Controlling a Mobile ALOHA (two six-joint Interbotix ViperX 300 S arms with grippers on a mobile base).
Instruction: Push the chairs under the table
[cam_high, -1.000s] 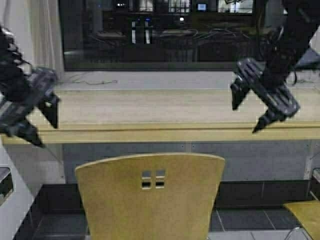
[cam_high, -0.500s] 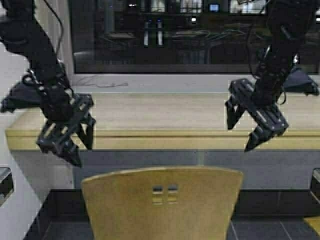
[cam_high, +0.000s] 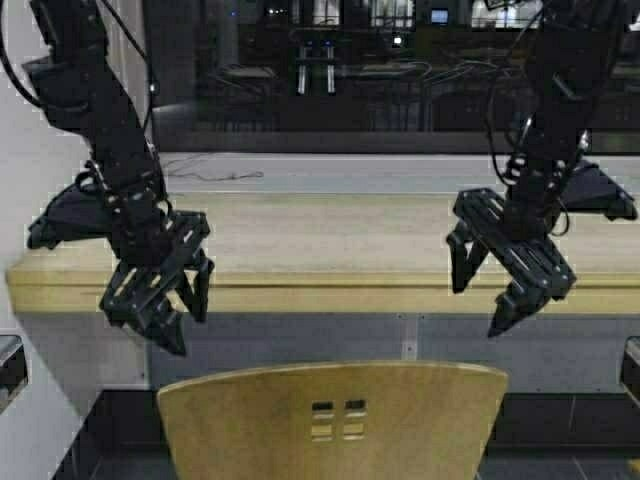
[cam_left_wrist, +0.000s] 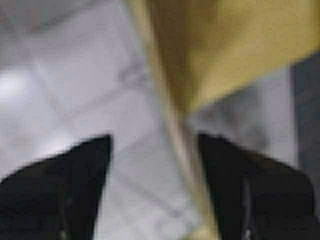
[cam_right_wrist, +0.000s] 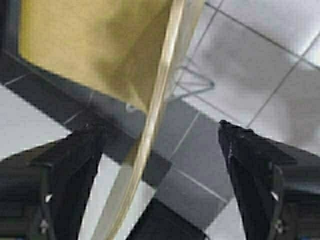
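A mustard-yellow chair (cam_high: 335, 425) stands in front of me, its curved back with small cutouts filling the bottom of the high view. The long beige table (cam_high: 330, 250) runs across behind it. My left gripper (cam_high: 175, 310) hangs open above the chair back's left end. My right gripper (cam_high: 480, 305) hangs open above the right end. In the left wrist view the chair's top edge (cam_left_wrist: 172, 120) runs between the open fingers. In the right wrist view the chair edge (cam_right_wrist: 155, 115) also lies between the open fingers, with chrome legs (cam_right_wrist: 195, 85) below.
A dark window with reflections (cam_high: 350, 70) stands behind the table. A grey panel (cam_high: 400, 340) closes the table's front under the top. The floor is grey and dark tiles (cam_right_wrist: 260, 65). A white unit (cam_high: 20, 400) stands at the left.
Both arms have come down and inward towards the chair back. The view has shifted: the chair back sits lower and the table edge lower in the picture, so the robot has moved.
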